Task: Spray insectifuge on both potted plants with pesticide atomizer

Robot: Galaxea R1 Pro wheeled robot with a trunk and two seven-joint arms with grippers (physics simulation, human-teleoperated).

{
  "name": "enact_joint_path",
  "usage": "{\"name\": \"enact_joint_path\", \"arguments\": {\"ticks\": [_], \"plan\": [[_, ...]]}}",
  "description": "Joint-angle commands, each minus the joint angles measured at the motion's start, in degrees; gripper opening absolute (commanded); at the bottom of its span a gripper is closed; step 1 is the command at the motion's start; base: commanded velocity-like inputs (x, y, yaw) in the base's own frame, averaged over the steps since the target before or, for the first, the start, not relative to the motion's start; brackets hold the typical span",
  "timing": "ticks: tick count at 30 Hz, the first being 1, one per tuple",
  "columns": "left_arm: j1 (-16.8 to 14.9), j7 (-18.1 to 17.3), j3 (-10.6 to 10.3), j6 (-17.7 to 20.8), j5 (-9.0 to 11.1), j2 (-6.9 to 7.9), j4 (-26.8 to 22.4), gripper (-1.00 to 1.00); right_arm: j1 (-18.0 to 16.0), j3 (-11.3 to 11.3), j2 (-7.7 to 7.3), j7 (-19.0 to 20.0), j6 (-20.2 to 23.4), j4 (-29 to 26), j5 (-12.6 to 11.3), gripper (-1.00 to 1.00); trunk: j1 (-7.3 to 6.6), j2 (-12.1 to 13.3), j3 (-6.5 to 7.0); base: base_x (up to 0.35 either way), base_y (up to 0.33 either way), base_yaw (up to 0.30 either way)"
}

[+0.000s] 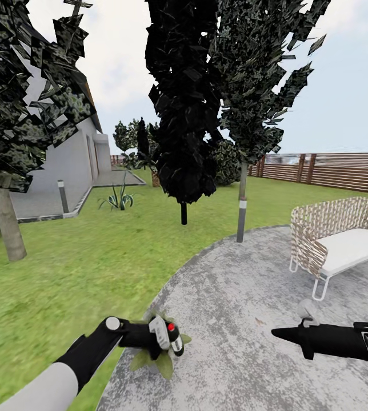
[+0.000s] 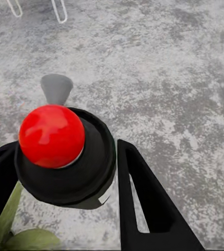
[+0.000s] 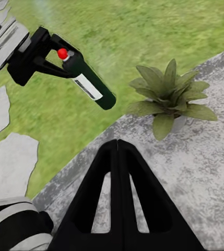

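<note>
Pesticide atomizer [image 3: 85,78] up in the air, clamped in the jaws of the left gripper [image 3: 46,52], dark green body with white label band, red cap on top. Tilted, base aimed down toward the potted plant [image 3: 169,99] just beside it. From the head view, atomizer [image 1: 170,337] held right over the plant [image 1: 158,357], leaves poking out beneath the left gripper [image 1: 150,337]. From the left wrist, red cap [image 2: 51,136] large and close, black fingers [image 2: 143,198] either side of the bottle [image 2: 65,162], pressed tight against it; a green leaf [image 2: 31,239] peeking in at the frame's edge.

Plant sitting at the rim of the grey round patio [image 1: 247,319], right where paving meets lawn [image 1: 64,268]. Pale stepping stones [image 3: 7,157] on the grass close by.

Right gripper [image 1: 281,334] out over the patio, well apart from the plant, jaws pressed together with nothing between; fingers [image 3: 117,198] touching along their length in the right wrist view.

Further out: woven sofa [image 1: 338,240] with white cushion at the patio's right edge. Slim grey tree trunk [image 1: 242,200] at the far rim of the paving, dark tree [image 1: 184,103] beside it, another trunk [image 1: 7,217] at left. Striped agave [image 1: 117,200] near a short bollard [image 1: 63,196] by the house [image 1: 75,160]. Brown slatted fence [image 1: 332,170] along the back.
</note>
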Motion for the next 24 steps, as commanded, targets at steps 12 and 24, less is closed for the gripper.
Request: {"name": "enact_joint_path", "arguments": {"ticks": [12, 24], "plan": [[-0.47, -1.67, -4.07, 9.45, -10.53, -7.68, -1.03, -1.0, -0.05, 0.09, 0.09, 0.35, 0.46, -0.03, 0.18, -1.0, -0.01, -0.04, -0.07, 0.0, 0.0, 0.0], [-0.75, -14.22, -4.3, 23.73, -21.04, -12.55, -9.61, -1.0, -0.05, 6.85, 0.67, 0.26, 0.36, -0.03, 5.38, -1.0, -0.01, -0.04, -0.07, 0.0, 0.0, 0.0]]}}
